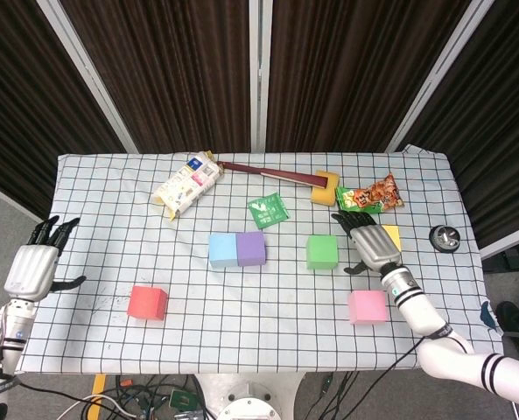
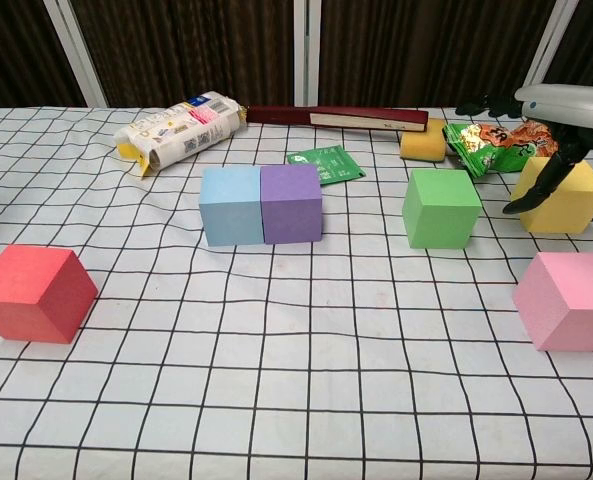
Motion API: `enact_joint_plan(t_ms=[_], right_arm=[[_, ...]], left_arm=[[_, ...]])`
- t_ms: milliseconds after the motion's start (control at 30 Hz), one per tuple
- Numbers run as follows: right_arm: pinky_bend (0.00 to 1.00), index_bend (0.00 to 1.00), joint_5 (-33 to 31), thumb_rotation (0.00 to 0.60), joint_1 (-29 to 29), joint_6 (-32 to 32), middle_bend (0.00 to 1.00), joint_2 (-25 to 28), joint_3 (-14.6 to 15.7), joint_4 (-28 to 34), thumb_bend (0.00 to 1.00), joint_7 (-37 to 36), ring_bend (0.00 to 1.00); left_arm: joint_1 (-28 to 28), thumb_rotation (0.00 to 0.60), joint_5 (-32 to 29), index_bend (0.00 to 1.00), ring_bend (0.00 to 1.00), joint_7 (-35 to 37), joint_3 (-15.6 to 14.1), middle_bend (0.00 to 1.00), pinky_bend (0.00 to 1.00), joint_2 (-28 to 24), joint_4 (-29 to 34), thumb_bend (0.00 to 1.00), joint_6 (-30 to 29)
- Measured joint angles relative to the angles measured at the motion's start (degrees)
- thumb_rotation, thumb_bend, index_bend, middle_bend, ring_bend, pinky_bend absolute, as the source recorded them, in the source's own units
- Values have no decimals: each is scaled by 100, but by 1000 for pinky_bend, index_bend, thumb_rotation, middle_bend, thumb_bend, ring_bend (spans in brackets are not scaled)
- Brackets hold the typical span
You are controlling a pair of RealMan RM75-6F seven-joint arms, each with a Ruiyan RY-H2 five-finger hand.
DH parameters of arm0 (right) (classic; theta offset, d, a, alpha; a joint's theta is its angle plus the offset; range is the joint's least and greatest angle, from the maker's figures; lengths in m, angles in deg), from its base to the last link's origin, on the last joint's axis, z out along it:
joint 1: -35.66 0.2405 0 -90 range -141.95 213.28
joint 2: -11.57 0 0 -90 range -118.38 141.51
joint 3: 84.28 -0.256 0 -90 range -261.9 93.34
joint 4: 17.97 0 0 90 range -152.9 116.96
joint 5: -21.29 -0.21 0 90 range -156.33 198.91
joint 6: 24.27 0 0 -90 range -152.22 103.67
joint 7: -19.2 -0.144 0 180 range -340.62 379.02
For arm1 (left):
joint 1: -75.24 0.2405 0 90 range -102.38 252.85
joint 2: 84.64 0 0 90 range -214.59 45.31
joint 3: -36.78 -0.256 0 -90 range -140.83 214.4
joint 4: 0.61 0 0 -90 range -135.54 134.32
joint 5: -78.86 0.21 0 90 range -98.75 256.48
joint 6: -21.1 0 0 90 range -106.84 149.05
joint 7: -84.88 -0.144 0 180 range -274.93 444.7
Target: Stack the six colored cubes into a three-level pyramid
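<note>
On the table (image 1: 101,262), covered by a checked cloth, the blue cube (image 1: 222,250) and purple cube (image 1: 251,248) sit touching side by side near the middle of the head view, with the green cube (image 1: 322,252) apart to their right. The red cube (image 1: 147,303) lies alone at lower left, and the pink cube (image 1: 368,307) at lower right. The yellow cube (image 2: 559,195) stands at the right, mostly hidden in the head view by the right hand (image 1: 370,246), which hovers above the table between the green and yellow cubes with its fingers spread and holding nothing; in the chest view its dark fingers (image 2: 541,187) hang in front of the yellow cube's left face, though contact cannot be judged. The left hand (image 1: 33,269) is off the table at the left edge of the head view, fingers apart and empty. Along the far side lie a white packet (image 1: 186,185), a dark red stick (image 1: 263,172), a yellow sponge (image 1: 326,188), a green sachet (image 1: 267,210) and a snack bag (image 1: 371,198). A round black object (image 1: 445,236) sits near the right edge.
</note>
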Motion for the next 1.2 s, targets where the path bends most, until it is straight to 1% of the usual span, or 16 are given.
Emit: enact_joint_plan(t_ms=[100,200,400,500,533,667,800,867,1000,1200], right_arm=[[0,0,-212,600,171,-119,93,-303,-9,-355,11,72,0],[0,0,-302,600,314,-265,129,-532,1,-622,34,28,0],[0,0,76,600,387,-278,175,-758,89,-907,49,-330,0],[0,0,304,600,395,-187,235,-860,148,-1036,55,-508,0],[0,0,371,600,398,-140,268,-892,171,-1086,58,-546,0],[0,0,477,600,408,-10,367,-961,212,-1229,64,-552,4],[0,0,546,600,400,210,468,-1058,192,-1360,98,-563,57],[0,0,599,600,401,329,500,-1114,169,-1468,113,-588,78],[0,0,709,600,461,340,525,-1143,128,-1557,122,-766,89],[0,0,1119,600,679,230,545,-1180,134,-1655,131,-1183,107]], left_arm=[[187,600,137,74,12,-77,-65,155,93,-16,-86,24,-287],[327,600,239,74,13,-33,-96,155,92,-20,-113,23,-441],[456,600,457,74,13,16,-171,155,92,23,-205,23,-506],[506,600,507,73,13,42,-192,155,92,61,-236,23,-488],[515,600,514,74,13,48,-191,155,92,71,-244,24,-482],[532,600,533,74,13,43,-178,155,92,121,-312,24,-451],[545,600,542,75,13,53,-163,155,92,192,-416,23,-366],[553,600,550,76,13,75,-154,155,92,205,-428,23,-348],[569,600,578,79,13,119,-120,155,92,207,-414,24,-345],[610,600,613,79,13,278,-81,155,92,160,-319,24,-386]])
